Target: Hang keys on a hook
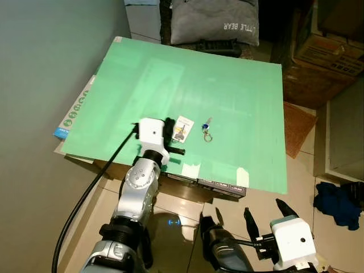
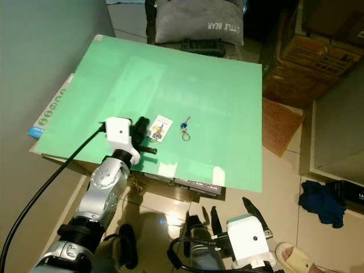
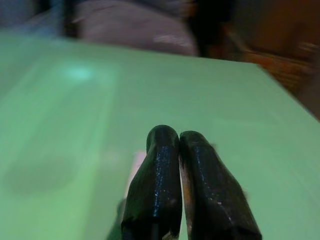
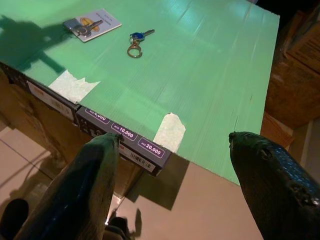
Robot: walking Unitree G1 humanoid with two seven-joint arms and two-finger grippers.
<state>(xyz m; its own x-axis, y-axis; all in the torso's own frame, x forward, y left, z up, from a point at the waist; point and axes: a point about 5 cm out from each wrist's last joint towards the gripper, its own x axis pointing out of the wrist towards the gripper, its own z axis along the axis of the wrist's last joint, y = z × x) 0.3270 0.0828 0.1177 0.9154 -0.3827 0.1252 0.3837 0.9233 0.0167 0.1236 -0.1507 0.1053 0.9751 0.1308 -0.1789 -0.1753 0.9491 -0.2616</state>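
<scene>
Looking down on a green board [image 1: 227, 85] that is lying across cardboard boxes, we are finding the keys [image 1: 207, 130] near the middle of the frame: a blue-headed key on a metal ring, lying flat on the board. Just to their left a small card [image 1: 181, 128] with a hook on it is lying flat too, apart from the keys. Our left gripper [image 1: 169, 138] is sitting at the card's left edge in the lower centre of the head views; in its wrist view its fingers [image 3: 160, 190] are pressing together with nothing seen between them. Our right gripper [image 1: 267, 213] is hanging low in the lower right, off the board's near edge, its fingers [image 4: 75, 195] spreading wide and gripping nothing. A grey cushion [image 1: 213, 20] is resting beyond the board's far edge, at the top of the frame.
</scene>
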